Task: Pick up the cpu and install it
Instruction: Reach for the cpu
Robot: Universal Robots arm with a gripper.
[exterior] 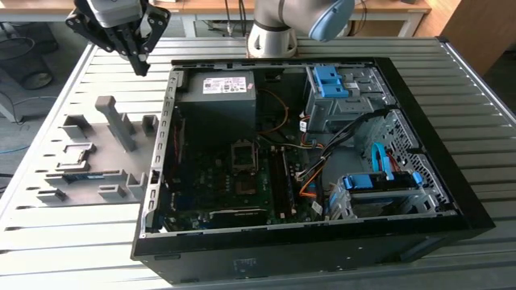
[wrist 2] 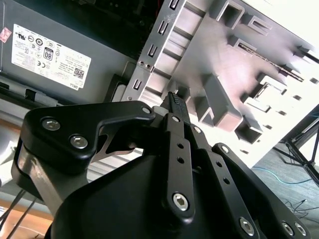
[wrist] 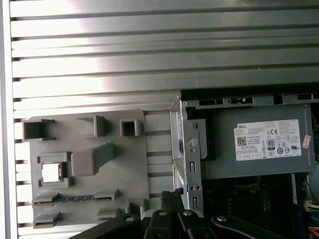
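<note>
Exterior view: the gripper (exterior: 144,67) hangs above the slatted table (exterior: 89,84), off the far corner of the open computer case (exterior: 463,199). Its fingers are drawn together (nothing between them). The cpu (exterior: 77,157) sits in a square pocket of the grey tray (exterior: 105,160), well apart from the gripper.

Second wrist view: the fingertips (wrist 2: 174,104) meet, empty.

First wrist view: the cpu (wrist: 51,173) lies face-up in its pocket, with the memory stick (wrist: 75,198) near it.

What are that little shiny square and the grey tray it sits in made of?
The cpu looks metal-faced: it glares bright silver. The grey tray looks like matte plastic, perhaps printed: dull, uniform, no glare.
</note>
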